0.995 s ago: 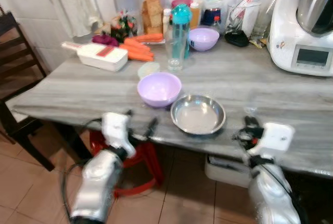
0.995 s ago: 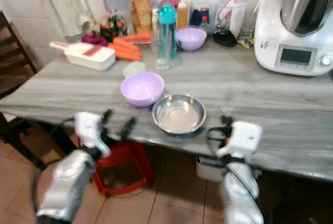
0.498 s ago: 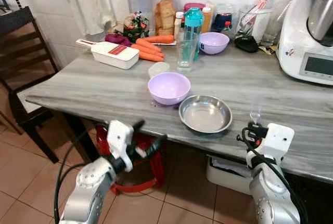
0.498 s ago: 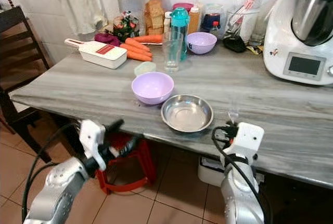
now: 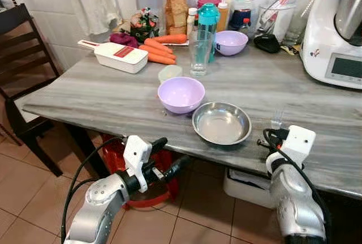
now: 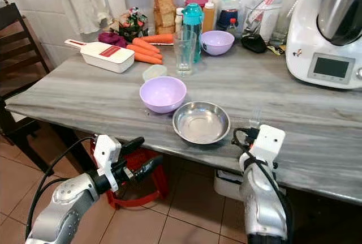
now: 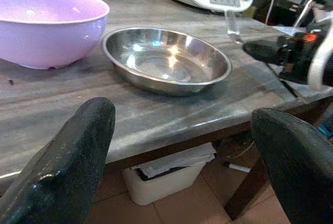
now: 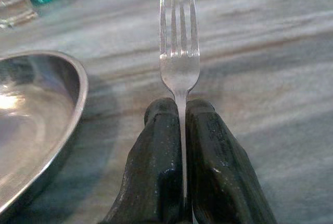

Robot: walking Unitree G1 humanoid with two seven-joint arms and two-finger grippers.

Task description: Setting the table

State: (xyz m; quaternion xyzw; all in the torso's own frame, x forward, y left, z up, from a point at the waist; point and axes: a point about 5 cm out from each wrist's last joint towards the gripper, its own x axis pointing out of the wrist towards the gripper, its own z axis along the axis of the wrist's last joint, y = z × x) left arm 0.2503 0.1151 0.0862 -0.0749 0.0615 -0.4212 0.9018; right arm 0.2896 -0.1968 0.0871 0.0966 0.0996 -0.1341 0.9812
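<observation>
Fork pinched upright in the right gripper, beside the steel plate.

The right gripper has its two black fingers pressed together on the neck of a shiny metal fork, tines pointing up, just past the table edge at about 3 o'clock of the steel plate. Such a fork is likely light, smooth and stiff, so a firm hold low on the handle suits it. The left gripper hangs spread wide just off the table edge, at 7 o'clock of the lilac bowl.
</observation>
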